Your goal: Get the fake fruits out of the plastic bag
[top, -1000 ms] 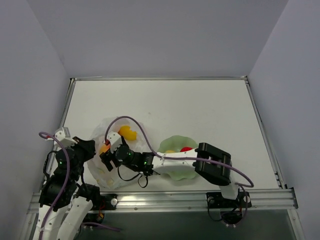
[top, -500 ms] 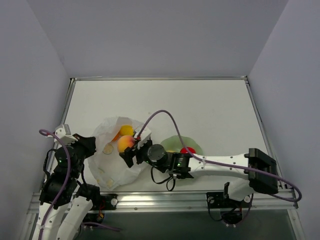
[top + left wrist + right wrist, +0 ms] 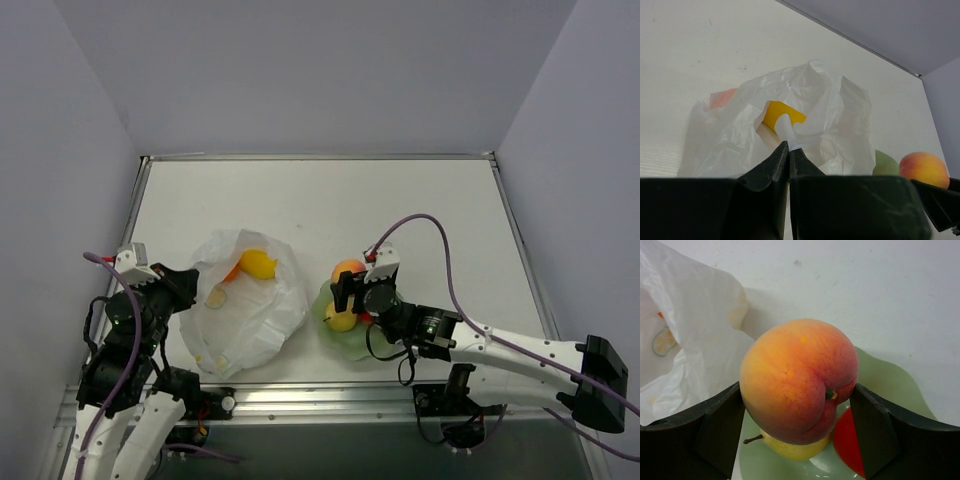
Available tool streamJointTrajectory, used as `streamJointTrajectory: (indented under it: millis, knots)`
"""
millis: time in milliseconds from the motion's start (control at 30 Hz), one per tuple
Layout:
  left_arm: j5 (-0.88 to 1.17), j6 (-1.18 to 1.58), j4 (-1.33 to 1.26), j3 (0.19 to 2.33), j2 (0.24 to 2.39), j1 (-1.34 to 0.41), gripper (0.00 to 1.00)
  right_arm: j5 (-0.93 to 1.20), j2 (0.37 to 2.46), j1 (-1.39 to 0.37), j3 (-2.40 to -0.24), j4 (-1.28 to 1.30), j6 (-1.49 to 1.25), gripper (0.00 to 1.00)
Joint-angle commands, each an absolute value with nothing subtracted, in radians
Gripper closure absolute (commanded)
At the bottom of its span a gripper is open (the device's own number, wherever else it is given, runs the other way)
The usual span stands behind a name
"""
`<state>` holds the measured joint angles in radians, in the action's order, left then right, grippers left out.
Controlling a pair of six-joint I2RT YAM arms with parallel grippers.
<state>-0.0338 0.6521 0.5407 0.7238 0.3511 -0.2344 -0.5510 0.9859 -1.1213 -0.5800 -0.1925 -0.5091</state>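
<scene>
My right gripper point(image 3: 350, 281) is shut on the pink-orange peach point(image 3: 799, 377) and holds it over the pale green plate point(image 3: 892, 385). A yellow pear point(image 3: 792, 449) and a red ball point(image 3: 849, 445) lie on that plate, under the peach. The crinkled white plastic bag point(image 3: 243, 312) lies at the left. An elongated yellow fruit point(image 3: 258, 263) and an orange fruit point(image 3: 232, 271) show in its open mouth. My left gripper point(image 3: 788, 146) is shut on a fold of the bag's edge point(image 3: 790, 131).
The table's raised metal rim point(image 3: 520, 265) runs along the right and near sides. The plate point(image 3: 350, 338) sits just right of the bag, near the front edge. The grey walls stand close on the left and right.
My right gripper has lifted the peach out of the bag and carried it right, over the plate. The bag still stands open. My left gripper still holds the bag.
</scene>
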Motion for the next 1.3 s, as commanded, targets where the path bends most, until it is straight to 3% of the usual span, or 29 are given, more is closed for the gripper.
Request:
streamJointTrajectory:
  millis: [0,267,467,1000,1167,1267]
  knots:
    - [-0.002,0.604,0.526,0.787,0.345,-0.23,0.98,-0.614,1.035,-1.098,-0.583,-0.158,-0.554,0.55]
    - [0.043,0.558,0.531,0.784,0.341,-0.23,0.98,-0.632,1.196,-1.029,-0.647,-0.176,-0.522,0.55]
    - [0.069,0.545,0.535,0.769,0.328,-0.23,0.97,-0.638,1.19,-1.026,-0.611,-0.179,-0.56,0.52]
    - [0.094,0.548,0.52,0.788,0.345,-0.23,0.97,-0.586,1.094,-1.025,-0.635,-0.061,-0.565,0.09]
    - [0.097,0.557,0.518,0.778,0.344,-0.23,0.98,-0.548,1.06,-1.034,-0.679,-0.038,-0.519,0.09]
    - [0.101,0.56,0.517,0.776,0.342,-0.23,0.98,-0.519,1.08,-1.075,-0.732,-0.064,-0.476,0.3]
